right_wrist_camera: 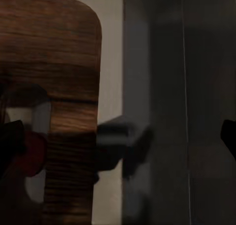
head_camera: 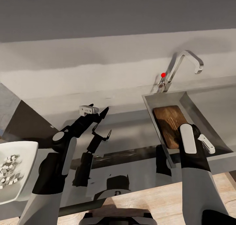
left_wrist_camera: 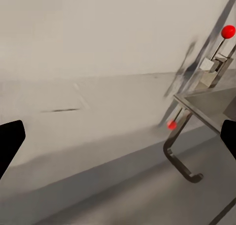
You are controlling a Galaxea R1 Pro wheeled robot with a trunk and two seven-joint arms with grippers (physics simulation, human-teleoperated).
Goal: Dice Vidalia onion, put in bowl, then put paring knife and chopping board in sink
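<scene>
Chopping board (head_camera: pixel 168 121) is lying in the sink (head_camera: pixel 149 102) at about 3 o'clock, stiff, fairly heavy wood, best taken by its handle-slot end, with right gripper (head_camera: pixel 200 136) hovering open-jawed over it and left gripper (head_camera: pixel 98 115) spreading wide, holding nothing.

Dark brown wooden chopping board (head_camera: pixel 169 122) with streaky grain lies in the grey steel sink (head_camera: pixel 209 100). The curved chrome faucet (head_camera: pixel 183 64) carries a red knob (head_camera: pixel 163 75). White squarish bowl (head_camera: pixel 23 153) holds pale dice.
</scene>
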